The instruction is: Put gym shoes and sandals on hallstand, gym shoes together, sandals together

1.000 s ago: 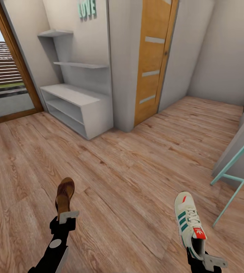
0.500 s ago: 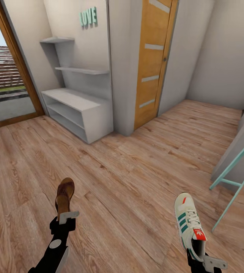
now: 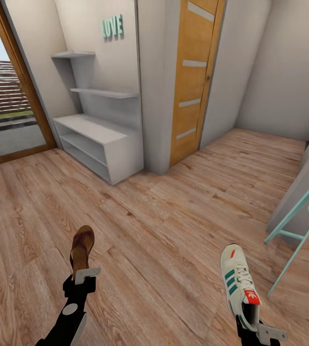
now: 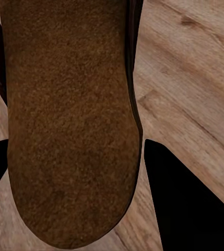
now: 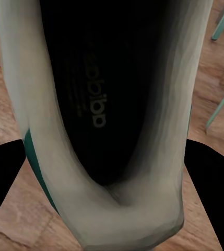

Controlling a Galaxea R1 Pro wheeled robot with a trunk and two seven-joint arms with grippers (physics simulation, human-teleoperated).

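Note:
In the head view my left gripper (image 3: 81,279) is shut on the heel of a brown sandal (image 3: 81,248), held above the corridor floor (image 3: 164,230) with its toe pointing away. Its tan footbed (image 4: 70,120) sits between the dark fingers (image 4: 190,204) in the left wrist view. My right gripper (image 3: 256,327) is shut on the heel of a white gym shoe (image 3: 239,281) with green stripes. The right wrist view looks into that gym shoe's dark opening (image 5: 98,99). The light grey hallstand (image 3: 96,137) stands far ahead at the left, its bench and shelves bare.
An orange wooden door (image 3: 192,77) stands right of the hallstand, beyond a white wall corner (image 3: 156,96). A glazed door with a brown frame (image 3: 15,81) is at the far left. A teal stool (image 3: 303,221) stands by a grey unit at the right.
The whole picture has shifted slightly downward, so the camera has tilted or moved. Both grippers hold their shoes as before.

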